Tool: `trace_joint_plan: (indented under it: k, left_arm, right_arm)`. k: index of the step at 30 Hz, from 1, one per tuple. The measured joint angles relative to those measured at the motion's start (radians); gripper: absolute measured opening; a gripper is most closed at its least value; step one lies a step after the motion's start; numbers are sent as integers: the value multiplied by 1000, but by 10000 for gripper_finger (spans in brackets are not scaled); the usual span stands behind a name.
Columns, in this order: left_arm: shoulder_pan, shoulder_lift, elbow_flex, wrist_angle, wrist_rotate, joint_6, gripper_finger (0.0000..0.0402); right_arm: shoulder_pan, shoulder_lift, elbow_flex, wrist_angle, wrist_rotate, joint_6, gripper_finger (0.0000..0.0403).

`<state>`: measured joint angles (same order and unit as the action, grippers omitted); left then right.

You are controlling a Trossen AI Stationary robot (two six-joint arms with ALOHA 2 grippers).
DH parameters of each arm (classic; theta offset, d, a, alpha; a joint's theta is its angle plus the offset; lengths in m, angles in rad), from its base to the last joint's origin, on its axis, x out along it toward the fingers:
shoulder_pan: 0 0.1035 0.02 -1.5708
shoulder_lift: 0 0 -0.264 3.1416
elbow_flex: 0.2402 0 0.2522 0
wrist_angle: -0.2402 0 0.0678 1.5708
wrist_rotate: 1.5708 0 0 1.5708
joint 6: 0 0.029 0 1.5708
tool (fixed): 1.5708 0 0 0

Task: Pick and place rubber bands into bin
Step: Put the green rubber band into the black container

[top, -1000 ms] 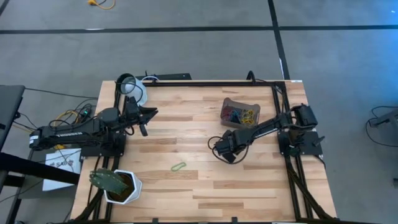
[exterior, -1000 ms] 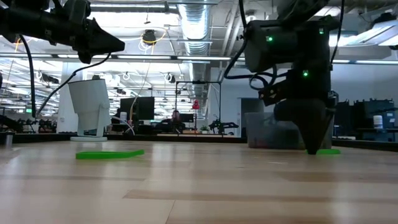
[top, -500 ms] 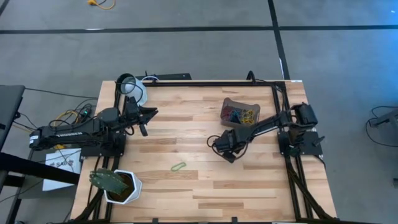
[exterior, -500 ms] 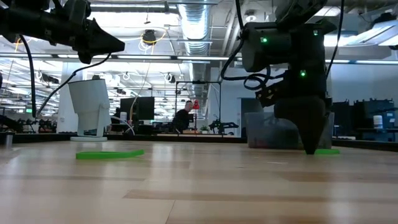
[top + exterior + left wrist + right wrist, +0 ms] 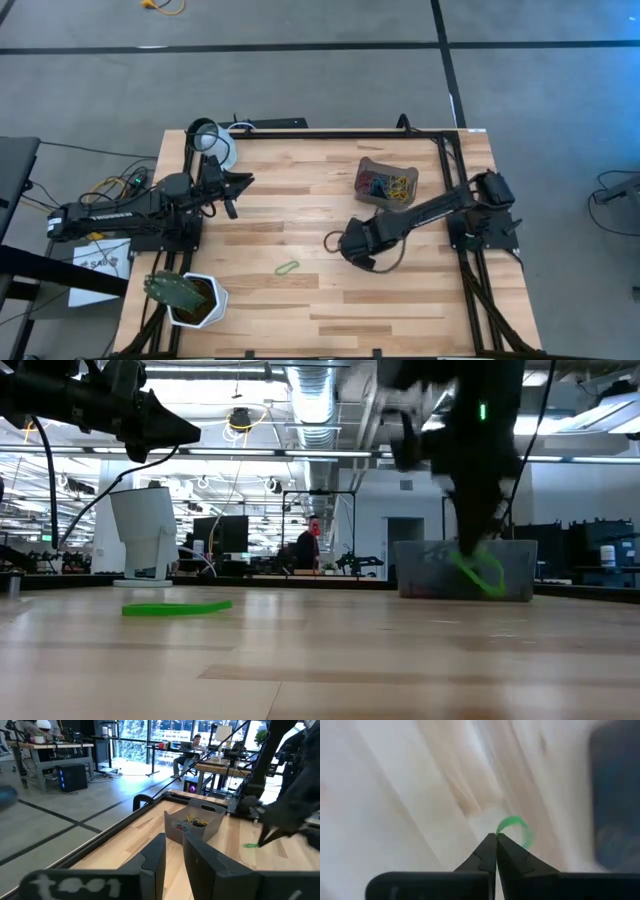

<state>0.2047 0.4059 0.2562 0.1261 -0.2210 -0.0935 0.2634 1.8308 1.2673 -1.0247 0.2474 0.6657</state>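
Note:
My right gripper hovers over the middle of the table, shut on a green rubber band. A second green rubber band lies flat on the wood nearer the left. The bin, a small dark tray, sits toward the far right with several coloured bands inside. My left gripper waits raised over the table's left part, its fingers a narrow gap apart, touching nothing. My right gripper pinches the green rubber band at one point of its loop, right at the free ends of the two fingers. The fingers come from above, pointing down. The rest of the loop curls out past the tips and hangs clear of the table.
A white pot with a green plant stands at the near left corner. A white cup and black cable loops sit at the far left. A black frame edges the table. A person stands in the room beyond.
My right gripper, whose tips stood on the table beside the green band, has risen and shifted a little toward the table's left edge. The green band has come up with it, lifted clear of the wood. The other band has not moved.

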Motion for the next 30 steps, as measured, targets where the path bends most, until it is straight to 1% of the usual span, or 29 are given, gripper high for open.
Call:
trace_joint_plan:
  k: [2, 4, 8, 10, 12, 14, 17, 19, 22, 24, 26, 28, 30]
  left_arm:
    - [0, 0, 0, 0, 0, 0, 55]
    - [0, 0, 0, 3, 0, 0, 55]
    - [0, 0, 0, 4, 0, 0, 55]
    - [0, 0, 0, 2, 0, 0, 55]
    - [0, 0, 0, 1, -1, 0, 55]
    - [0, 0, 0, 1, -1, 0, 55]
    - [0, 0, 0, 0, -1, 0, 55]
    - [0, 0, 0, 0, -1, 0, 55]
    - [0, 0, 0, 0, -1, 1, 55]
    - [0, 0, 0, 0, -1, 0, 55]
    - [0, 0, 0, 0, -1, 0, 55]
    - [0, 0, 0, 0, -2, 0, 55]
    - [0, 0, 0, 0, -2, 0, 55]
  right_arm:
    - [23, -15, 60, -81, 81, -35, 1]
    - [31, -35, 122, -217, 189, -45, 1]
    - [26, -81, 219, -463, 387, 4, 1]
    - [11, -117, 241, -531, 472, 27, 1]
    - [-15, -162, 234, -543, 515, 29, 1]
    - [-60, -220, 217, -512, 514, -8, 1]
    - [-135, -291, 173, -515, 491, -43, 0]
    - [-192, -337, 122, -507, 458, -46, 0]
    - [-280, -417, 14, -441, 415, -63, 0]
    - [-326, -460, -67, -340, 369, -125, 0]
    - [-361, -500, -143, -223, 300, -200, 0]
    - [-387, -531, -203, -92, 243, -271, 0]
    - [-411, -546, -244, -17, 214, -327, 0]
